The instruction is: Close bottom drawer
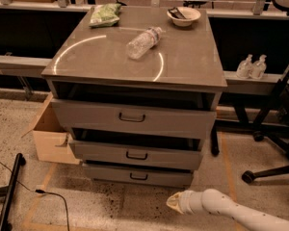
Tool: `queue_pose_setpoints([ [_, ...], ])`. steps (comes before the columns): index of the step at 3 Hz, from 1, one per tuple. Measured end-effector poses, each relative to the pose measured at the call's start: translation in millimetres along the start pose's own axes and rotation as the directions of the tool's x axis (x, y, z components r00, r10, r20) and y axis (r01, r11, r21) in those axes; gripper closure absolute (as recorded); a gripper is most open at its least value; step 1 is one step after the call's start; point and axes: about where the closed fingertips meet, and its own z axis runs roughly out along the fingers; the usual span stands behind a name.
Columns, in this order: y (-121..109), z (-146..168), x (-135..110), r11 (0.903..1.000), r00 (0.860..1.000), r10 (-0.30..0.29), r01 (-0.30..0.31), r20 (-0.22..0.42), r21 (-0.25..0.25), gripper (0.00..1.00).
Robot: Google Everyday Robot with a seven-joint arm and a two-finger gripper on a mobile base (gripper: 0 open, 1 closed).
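Grey and slim, the bottom drawer sits lowest in the cabinet, pushed nearly home, with a thin dark gap showing above its front. The gripper hangs low over the floor, nearer and slightly right of it, apparently not touching. Whether it is open or closed, I cannot tell. Probably only a short final push is left.

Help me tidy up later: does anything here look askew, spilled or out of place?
A bottle lies on its side on the cabinet top. The top drawer, middle drawer and bottom drawer all stand ajar. The gripper hangs near the floor, front-right of the bottom drawer. Nothing looks spilled.
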Motion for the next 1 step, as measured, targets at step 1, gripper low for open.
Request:
queue_pose_setpoints([
  [1,20.6,-2.5,-0.7,0.9996,1.0,-0.003,0.003,0.001,-0.029,0.59],
])
